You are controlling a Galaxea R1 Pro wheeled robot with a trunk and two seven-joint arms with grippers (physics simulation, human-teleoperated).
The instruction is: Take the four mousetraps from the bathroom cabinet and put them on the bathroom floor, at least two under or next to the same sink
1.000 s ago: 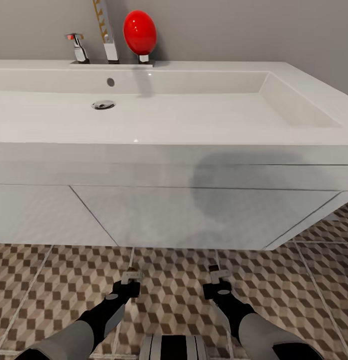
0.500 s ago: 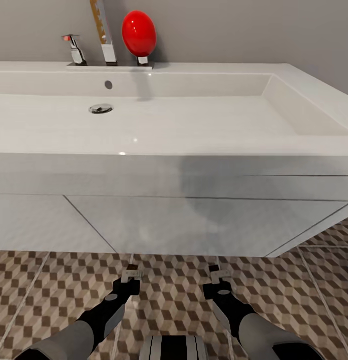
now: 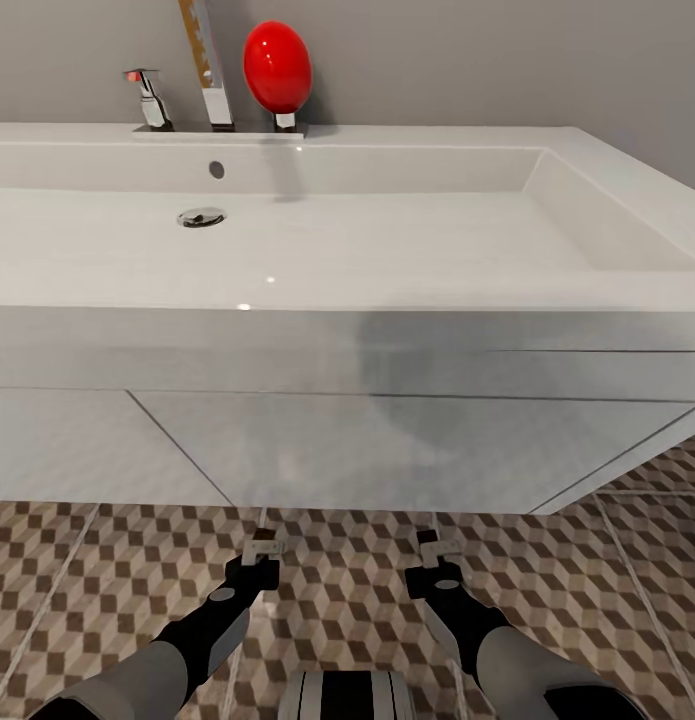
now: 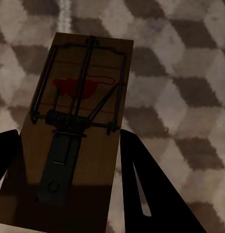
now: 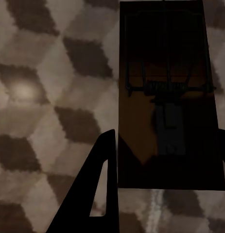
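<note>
So the robot is sitting right in front of the sink (image 3: 347, 250), which is taking up most of the head camera's view: a wide white basin with a round drain (image 3: 202, 216) toward the left, a chrome tap (image 3: 219, 95) at the far edge, a small tap handle (image 3: 147, 95) to the left of it, and a shiny red egg-shaped thing (image 3: 278, 65) standing just right of the tap. Below the basin's near edge the bathroom floor (image 3: 107, 570) is showing its cube pattern of brown, beige and white.

Both arms are reaching down and forward, low over the tiles, just short of the sink's front. The left gripper (image 3: 263, 549) is holding a mousetrap (image 4: 76, 126); in the left wrist camera its dark fingers (image 4: 146, 189) are sitting on either side of the wooden board, clamped on it, with the wire spring and a red mark on top plainly visible. The right gripper (image 3: 437, 547) is doing the same with a second mousetrap (image 5: 168, 97), fingers (image 5: 93, 194) pressed against its long edges. That one is looking really dark in shadow, but the wire frame is still readable. Patterned tile is lying behind both traps, though I can't tell whether either one is touching the floor.
</note>
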